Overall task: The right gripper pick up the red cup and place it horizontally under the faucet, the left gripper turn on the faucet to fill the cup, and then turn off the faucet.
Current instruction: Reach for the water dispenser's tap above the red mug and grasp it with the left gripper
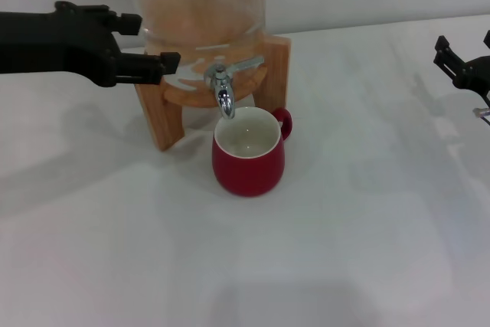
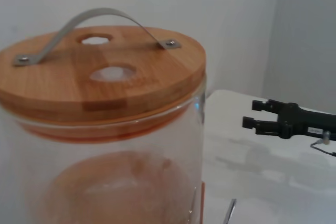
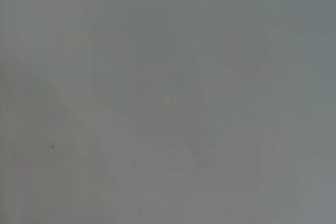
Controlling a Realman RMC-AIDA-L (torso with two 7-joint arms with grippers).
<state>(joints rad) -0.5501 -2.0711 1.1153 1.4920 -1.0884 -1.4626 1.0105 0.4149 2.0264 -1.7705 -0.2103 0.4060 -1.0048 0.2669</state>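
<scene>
The red cup [image 1: 249, 160] stands upright directly beneath the faucet [image 1: 223, 91]. Being glazed ceramic, it is likely heavy, slippery and breakable. The open left gripper [image 1: 149, 45] hovers beside the faucet, whose stiff lever suits a fingertip push. The right gripper [image 1: 459, 63] sits open, far off.

I see white table [image 1: 367, 212], wooden stand [image 1: 164, 124] upper centre-left, red cup [image 1: 249, 162] upright at centre, standing on the table
</scene>
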